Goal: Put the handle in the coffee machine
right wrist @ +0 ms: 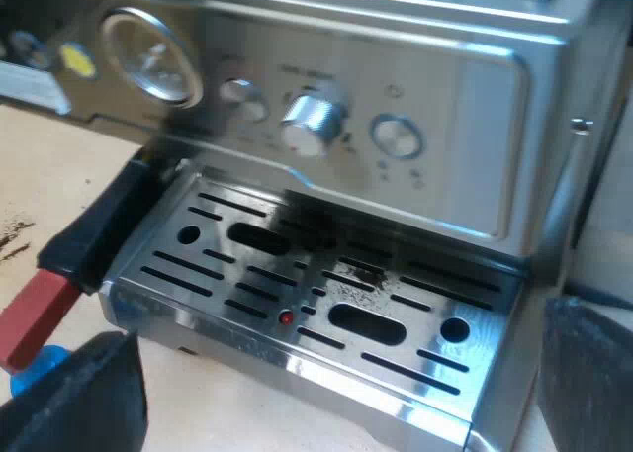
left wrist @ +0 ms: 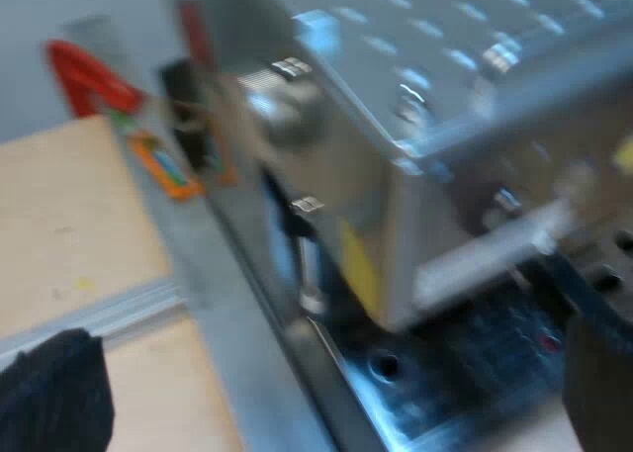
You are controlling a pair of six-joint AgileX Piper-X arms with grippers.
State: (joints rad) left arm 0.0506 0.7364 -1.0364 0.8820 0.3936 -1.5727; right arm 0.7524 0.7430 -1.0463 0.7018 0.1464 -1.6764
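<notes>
- right end effector [right wrist: 326, 383]: black fingers spread, empty, near the slotted steel drip tray [right wrist: 297, 294];
- one dark handle with a red end [right wrist: 94, 234] slants out from under the front of the one stainless-steel espresso machine [right wrist: 475, 155];
- left end effector [left wrist: 326, 383]: spread, empty, at the machine's side, above the pale wooden bench [left wrist: 69, 225].

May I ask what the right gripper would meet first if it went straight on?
Probably the drip tray, straight ahead of the right gripper; the red-ended handle lies off beside one finger. Depth is unclear.
</notes>
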